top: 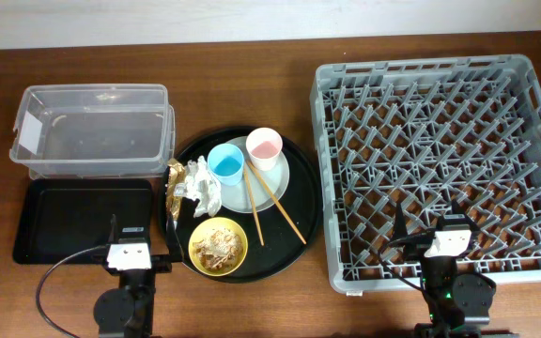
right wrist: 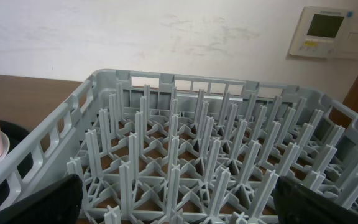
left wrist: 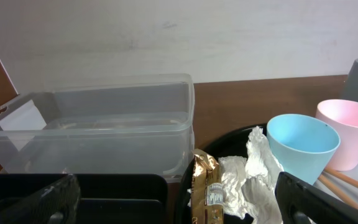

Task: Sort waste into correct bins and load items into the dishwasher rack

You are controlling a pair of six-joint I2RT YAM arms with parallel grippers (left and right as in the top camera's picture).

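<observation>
On the round black tray lie a crumpled white napkin and a gold foil wrapper. With them are a blue cup, a pink cup, a grey-green plate, chopsticks and a yellow bowl of crumbly scraps. The clear box and the shallow black tray are at the left. The grey rack is at the right. My left gripper is open and empty at the near edges of the two trays. The wrapper and napkin lie just ahead of it. My right gripper is open and empty over the rack's near edge.
The brown table shows between the box and the round tray and along the front edge. A white wall stands behind the table. The rack is full of upright pegs. Cables run from both arm bases at the front.
</observation>
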